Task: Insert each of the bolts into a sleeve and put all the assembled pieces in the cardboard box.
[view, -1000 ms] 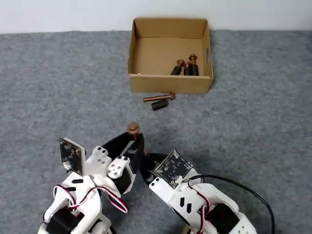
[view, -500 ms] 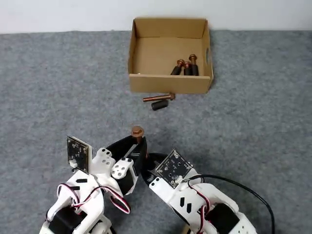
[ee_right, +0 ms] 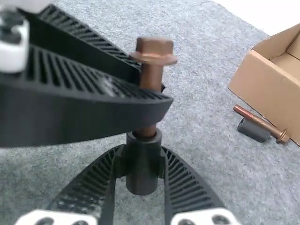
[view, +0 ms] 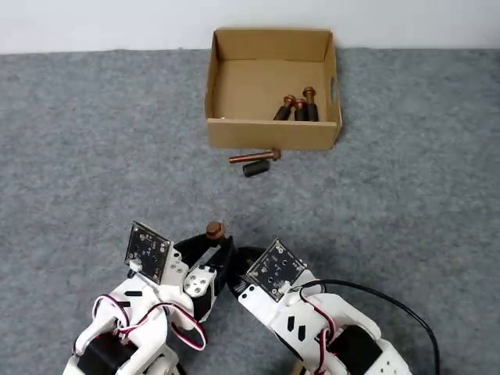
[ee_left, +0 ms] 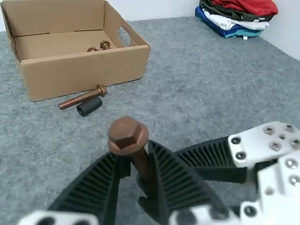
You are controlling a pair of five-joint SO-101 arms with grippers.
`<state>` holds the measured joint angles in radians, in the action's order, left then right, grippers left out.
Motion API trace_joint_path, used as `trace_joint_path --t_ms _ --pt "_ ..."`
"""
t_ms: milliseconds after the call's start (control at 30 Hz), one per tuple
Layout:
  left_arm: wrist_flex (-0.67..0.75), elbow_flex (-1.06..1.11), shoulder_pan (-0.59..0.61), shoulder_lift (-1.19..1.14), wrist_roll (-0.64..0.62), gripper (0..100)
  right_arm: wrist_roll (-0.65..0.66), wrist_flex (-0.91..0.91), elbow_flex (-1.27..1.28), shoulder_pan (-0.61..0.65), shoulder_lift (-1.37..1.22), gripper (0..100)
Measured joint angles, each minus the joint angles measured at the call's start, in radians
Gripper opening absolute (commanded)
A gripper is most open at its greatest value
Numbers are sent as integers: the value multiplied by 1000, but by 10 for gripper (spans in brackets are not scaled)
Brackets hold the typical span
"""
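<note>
Pinching an upright bolt (ee_right: 153, 51), left gripper (ee_left: 138, 161) rests its tip in the sleeve (ee_right: 142, 174) that right gripper (ee_right: 141, 157) clasps

This looks like a room in a home. A soft grey carpet (view: 86, 133) lies under everything and runs up to a plain white wall (view: 101, 23) at its far edge. A pile of folded clothes (ee_left: 234, 13), red, white, blue and green, sits on the carpet beside a wall.

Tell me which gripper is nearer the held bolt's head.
Left. The left gripper clamps the bolt just under its head; the right gripper sits lower, shut on the sleeve at the bolt's tip.
</note>
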<state>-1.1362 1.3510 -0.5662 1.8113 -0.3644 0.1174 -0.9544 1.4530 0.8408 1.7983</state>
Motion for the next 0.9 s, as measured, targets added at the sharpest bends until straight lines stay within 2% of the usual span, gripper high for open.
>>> trace_joint_path --t_ms 200,333,667,767,900 --pt "-41 2 6 -2 32 190 0 0 0 0 0 8" --pt "-66 5 6 -9 75 196 3 0 -3 -2 -2 8" --pt "-75 -57 14 -5 89 194 3 0 -3 -5 0 8" --pt "-75 -107 71 -5 89 150 3 0 -3 -49 0 8" --pt "-75 -141 186 -5 89 0 3 0 -3 -141 0 8"
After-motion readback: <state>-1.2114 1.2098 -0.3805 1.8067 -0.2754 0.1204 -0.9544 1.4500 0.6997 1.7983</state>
